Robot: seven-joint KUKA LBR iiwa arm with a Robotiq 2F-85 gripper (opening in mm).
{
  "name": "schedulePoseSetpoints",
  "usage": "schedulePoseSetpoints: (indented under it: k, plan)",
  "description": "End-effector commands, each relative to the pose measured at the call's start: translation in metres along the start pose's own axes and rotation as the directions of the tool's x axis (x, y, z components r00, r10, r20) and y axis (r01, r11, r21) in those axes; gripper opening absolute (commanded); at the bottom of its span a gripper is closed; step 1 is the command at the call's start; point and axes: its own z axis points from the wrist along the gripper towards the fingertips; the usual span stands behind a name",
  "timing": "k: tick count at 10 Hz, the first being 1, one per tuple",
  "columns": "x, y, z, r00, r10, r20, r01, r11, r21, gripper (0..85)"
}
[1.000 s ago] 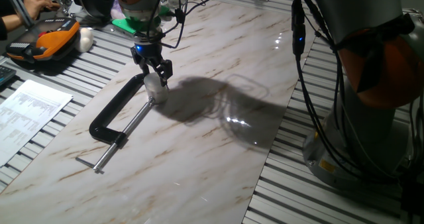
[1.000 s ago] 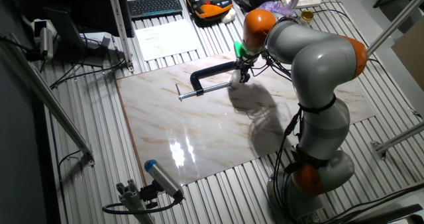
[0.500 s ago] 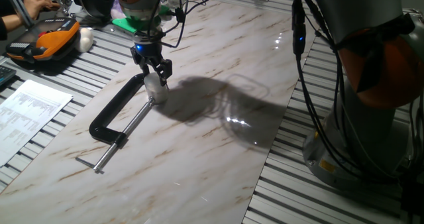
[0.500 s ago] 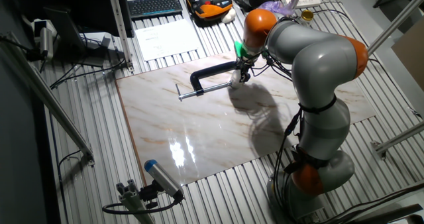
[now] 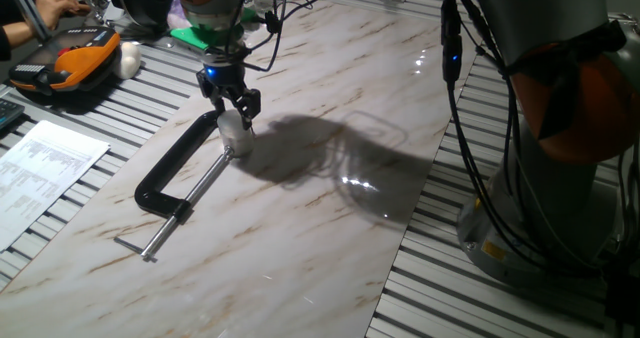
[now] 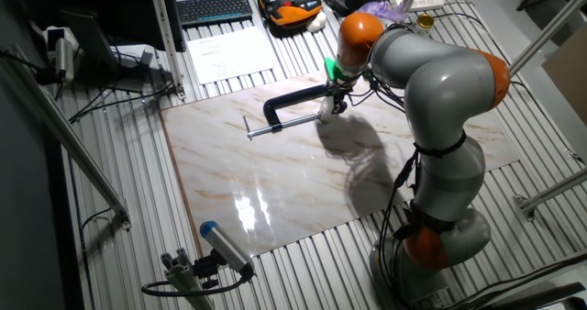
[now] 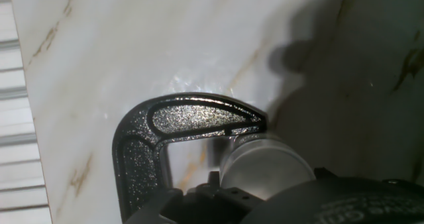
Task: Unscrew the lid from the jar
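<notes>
The jar [image 5: 236, 135] is a tiny whitish cylinder standing on the marble board, held in the jaw end of a black C-clamp [image 5: 166, 182]. Its white lid [image 5: 233, 123] sits on top. My gripper [image 5: 234, 116] comes down from above with one finger on each side of the lid, shut on it. In the other fixed view the gripper [image 6: 334, 105] covers most of the jar [image 6: 325, 116]. The hand view shows the round pale lid [image 7: 265, 168] close up against the clamp's curved frame [image 7: 165, 121]; my fingertips are hidden there.
The clamp's steel screw bar [image 5: 185, 206] runs toward the board's near-left edge. An orange case [image 5: 70, 63] and a white lump [image 5: 129, 58] lie at the far left, a printed sheet [image 5: 45, 168] at the left. The arm's base [image 5: 560, 178] stands at the right.
</notes>
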Motion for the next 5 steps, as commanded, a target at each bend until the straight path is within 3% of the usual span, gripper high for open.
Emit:
schedulePoseSetpoints:
  k: [1, 5]
  plan:
    - [0.0002, 0.0001, -0.0001, 1.0, -0.017, 0.0, 0.017, 1.0, 0.001, 51.0]
    - [0.0, 0.0006, 0.0002, 0.996, -0.089, 0.0, 0.089, 0.996, 0.003, 51.0]
